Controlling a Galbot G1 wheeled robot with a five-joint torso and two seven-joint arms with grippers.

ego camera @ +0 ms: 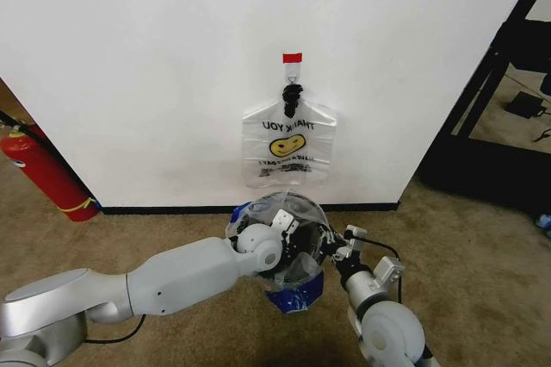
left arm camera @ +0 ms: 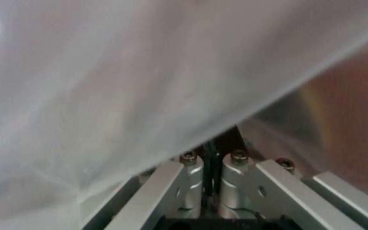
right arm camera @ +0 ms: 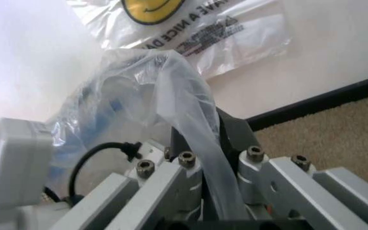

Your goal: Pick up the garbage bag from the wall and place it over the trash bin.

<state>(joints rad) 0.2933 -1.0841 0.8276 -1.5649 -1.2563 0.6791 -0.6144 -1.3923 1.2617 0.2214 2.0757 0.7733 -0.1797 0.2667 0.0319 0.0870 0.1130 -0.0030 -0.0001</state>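
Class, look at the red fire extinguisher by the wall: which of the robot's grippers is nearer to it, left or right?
Left. The left gripper sits on the fire extinguisher's side of the garbage bag both grippers hold; the right gripper is on the bag's far side, farther away.

Two thin translucent plastic bags are showing: one smiley-printed bag (ego camera: 289, 148) is hanging on the wall, and one bag with blue patches (ego camera: 288, 251) is sitting between the arms. One red fire extinguisher (ego camera: 43, 173) is standing at the left, and one small red tape strip (ego camera: 293, 58) is sticking above the single black hook (ego camera: 292, 96). Two grey robot arms are reaching in, one left gripper (ego camera: 288, 233) and one right gripper (ego camera: 337, 251).
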